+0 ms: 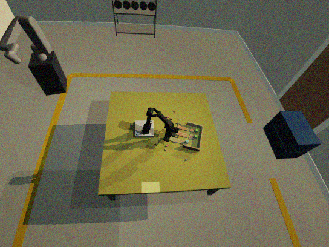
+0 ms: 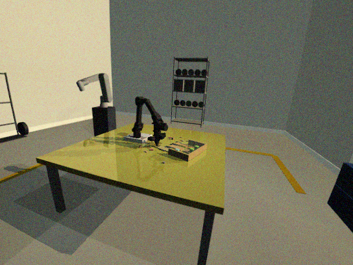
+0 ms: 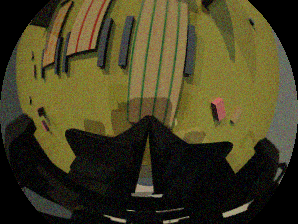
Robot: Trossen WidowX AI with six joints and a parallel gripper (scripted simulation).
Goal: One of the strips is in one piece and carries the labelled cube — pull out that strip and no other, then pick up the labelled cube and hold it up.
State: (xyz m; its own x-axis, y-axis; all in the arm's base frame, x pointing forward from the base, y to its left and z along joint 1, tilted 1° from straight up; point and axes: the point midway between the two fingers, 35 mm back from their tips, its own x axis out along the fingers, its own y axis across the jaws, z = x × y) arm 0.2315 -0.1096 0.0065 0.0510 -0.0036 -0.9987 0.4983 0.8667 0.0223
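Three strips run side by side out of the wooden tray (image 1: 191, 148) (image 2: 178, 154). The nearest strip (image 1: 178, 140) (image 3: 157, 55) has green lines and reaches out farthest; the middle one (image 1: 182, 134) (image 3: 89, 25) has red lines, and the third (image 3: 56, 36) lies beyond it. In the tray are a pale blue cube (image 1: 186, 141) by the nearest strip and two green cubes, one (image 1: 195, 136) by the middle strip and another (image 1: 196, 130) farther back. No label is readable. My gripper (image 1: 167, 140) (image 2: 157, 144) (image 3: 149, 119) is shut on the green-lined strip's outer end.
Dark guide blocks (image 3: 126, 41) (image 3: 190, 50) flank the green-lined strip, and others stand by the red-lined one. A pink block (image 3: 218, 110) and a tan piece (image 3: 236, 115) lie right of the strip's end in the wrist view. Other small bits lie around the tray.
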